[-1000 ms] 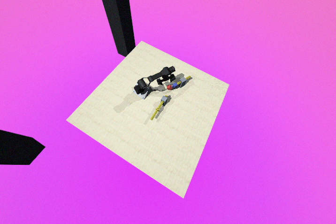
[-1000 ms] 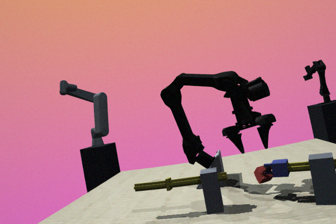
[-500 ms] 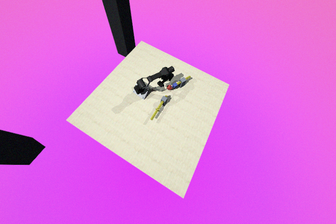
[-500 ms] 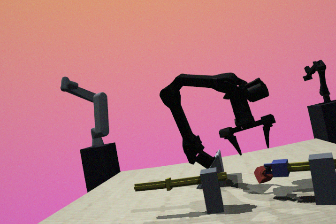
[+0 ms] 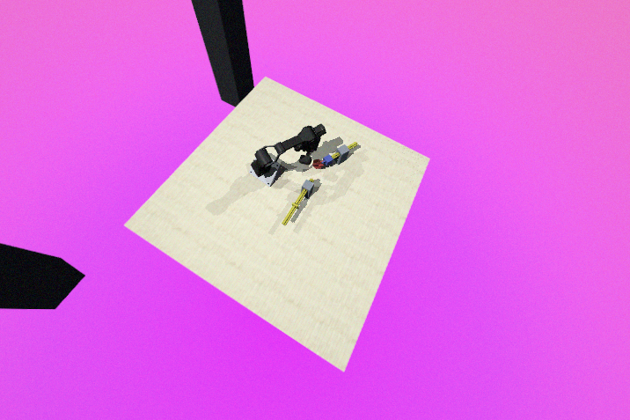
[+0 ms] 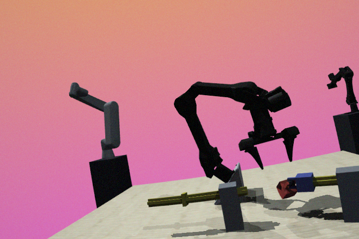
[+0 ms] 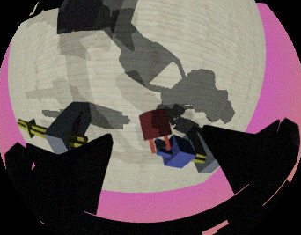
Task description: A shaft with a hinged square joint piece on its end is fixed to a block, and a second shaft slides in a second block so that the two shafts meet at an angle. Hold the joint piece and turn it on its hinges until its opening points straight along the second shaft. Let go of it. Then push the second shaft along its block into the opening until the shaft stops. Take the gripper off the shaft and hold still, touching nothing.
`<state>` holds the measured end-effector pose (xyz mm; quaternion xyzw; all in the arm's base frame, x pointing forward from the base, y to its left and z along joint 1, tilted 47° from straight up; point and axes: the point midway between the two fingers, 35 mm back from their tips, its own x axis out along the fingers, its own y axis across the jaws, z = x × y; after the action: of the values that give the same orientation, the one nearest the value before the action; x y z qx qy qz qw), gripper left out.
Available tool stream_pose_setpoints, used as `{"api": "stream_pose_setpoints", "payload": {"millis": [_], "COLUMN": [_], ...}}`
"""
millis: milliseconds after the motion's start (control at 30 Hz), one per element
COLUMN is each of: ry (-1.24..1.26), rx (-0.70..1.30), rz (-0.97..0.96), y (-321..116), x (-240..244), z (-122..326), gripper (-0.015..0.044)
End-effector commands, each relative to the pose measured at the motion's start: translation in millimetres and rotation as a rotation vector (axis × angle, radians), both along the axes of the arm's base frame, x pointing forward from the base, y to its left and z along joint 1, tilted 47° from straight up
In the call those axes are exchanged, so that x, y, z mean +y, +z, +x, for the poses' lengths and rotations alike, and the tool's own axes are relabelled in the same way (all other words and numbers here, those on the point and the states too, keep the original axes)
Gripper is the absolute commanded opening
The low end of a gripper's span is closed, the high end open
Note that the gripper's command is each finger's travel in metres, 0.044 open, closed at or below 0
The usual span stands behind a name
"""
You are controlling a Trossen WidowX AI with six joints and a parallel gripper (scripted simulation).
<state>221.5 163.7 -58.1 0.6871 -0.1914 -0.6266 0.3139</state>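
Note:
The red joint piece point(image 5: 317, 164) point(image 6: 286, 189) point(image 7: 155, 124) hangs on the blue yoke point(image 5: 328, 159) point(image 6: 305, 182) point(image 7: 180, 155) at the end of the first yellow shaft point(image 5: 354, 144) point(image 6: 325, 181), angled away from the second shaft's line in the wrist view. Its opening is not clearly seen. The second yellow shaft point(image 5: 289, 217) point(image 6: 199, 198) point(image 7: 38, 129), with a collar, sits through its grey block point(image 5: 308, 188) point(image 6: 230, 206) point(image 7: 60, 143). Its near tip is apart from the joint piece. My gripper point(image 6: 276, 164) point(image 7: 159, 135) is open and empty above the joint piece, touching nothing.
The first shaft's grey block point(image 5: 342, 154) point(image 6: 349, 194) point(image 7: 207, 163) stands beyond the yoke. My arm's base point(image 5: 267, 173) is on the pale table point(image 5: 325, 293). Dark pedestals point(image 5: 221, 35) point(image 6: 111, 182) with other arms stand beyond the table.

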Motion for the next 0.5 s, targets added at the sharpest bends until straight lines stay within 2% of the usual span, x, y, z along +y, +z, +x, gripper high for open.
{"api": "stream_pose_setpoints", "payload": {"millis": [0,233,467], "ry": [0.090,0.125,0.125], "rx": [0.065,0.092,0.091], "rz": [-0.018,-0.023,-0.023], "y": [-0.1,-0.9,-25.0], "x": [-1.7,-2.5,-24.2], "z": [-0.5,-0.6,-1.3], "gripper": [0.0440,0.0440,0.0440]}}
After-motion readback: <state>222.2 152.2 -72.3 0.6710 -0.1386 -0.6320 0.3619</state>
